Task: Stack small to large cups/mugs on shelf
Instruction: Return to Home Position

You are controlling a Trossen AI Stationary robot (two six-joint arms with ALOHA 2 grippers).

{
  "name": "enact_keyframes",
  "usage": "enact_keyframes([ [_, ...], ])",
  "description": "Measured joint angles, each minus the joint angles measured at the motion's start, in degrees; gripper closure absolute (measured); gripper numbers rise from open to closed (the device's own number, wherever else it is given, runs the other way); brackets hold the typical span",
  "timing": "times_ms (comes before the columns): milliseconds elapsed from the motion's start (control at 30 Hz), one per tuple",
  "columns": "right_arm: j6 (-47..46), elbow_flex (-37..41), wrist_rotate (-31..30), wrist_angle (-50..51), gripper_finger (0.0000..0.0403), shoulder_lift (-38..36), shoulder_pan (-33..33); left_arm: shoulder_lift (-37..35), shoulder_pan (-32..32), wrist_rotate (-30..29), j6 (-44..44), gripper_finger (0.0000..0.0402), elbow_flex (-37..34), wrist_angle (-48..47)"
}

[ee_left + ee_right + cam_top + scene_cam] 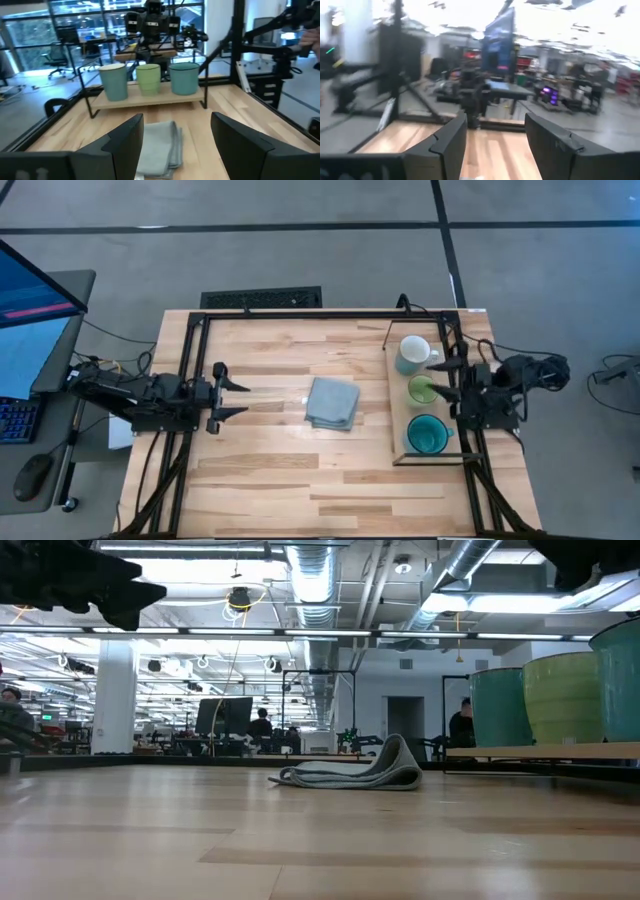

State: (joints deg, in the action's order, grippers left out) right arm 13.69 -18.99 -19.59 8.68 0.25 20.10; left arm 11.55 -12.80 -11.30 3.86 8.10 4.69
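Your left gripper [243,399] is partly open, empty. Past it lies the folded grey-blue cloth [332,402], then the narrow light-wood shelf [395,416] — white mug [413,353], light green mug [423,389] and teal-blue mug [428,435] in a row. Your right gripper [441,378] gapes empty beside the green one.

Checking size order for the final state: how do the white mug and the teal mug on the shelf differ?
Colour: the white mug is pale, the teal mug dark blue-green. Size: the teal mug's mouth looks wider than the white mug's. Place: in the high view they stand at opposite ends of the shelf, the green mug between them. Both stand upright, mouths up, held by nothing.
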Motion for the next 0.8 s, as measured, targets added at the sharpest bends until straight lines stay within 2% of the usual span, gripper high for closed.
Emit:
enact_keyframes([
  [100,1.9,1.5,3.9,-1.0,0.0181,0.0,0.0,0.0,0.0,0.9,0.1,0.0177,0.0,0.0],
  [300,4.2,2.4,3.7,-1.8,0.0181,0.0,-0.9,0.0,1.7,1.0,1.1,0.0177,0.0,0.2],
  [500,7.7,2.4,-5.4,-1.9,0.0181,0.0,-7.5,0.0,5.1,4.0,0.9,0.0177,0.0,0.3],
  [667,10.6,2.4,-9.3,-5.5,0.0181,0.0,-16.2,0.0,6.5,7.0,0.9,0.0177,0.0,0.3],
  [800,11.6,2.4,-15.7,-8.2,0.0181,0.0,-23.8,0.0,7.3,7.0,1.3,0.0177,0.0,0.3],
])
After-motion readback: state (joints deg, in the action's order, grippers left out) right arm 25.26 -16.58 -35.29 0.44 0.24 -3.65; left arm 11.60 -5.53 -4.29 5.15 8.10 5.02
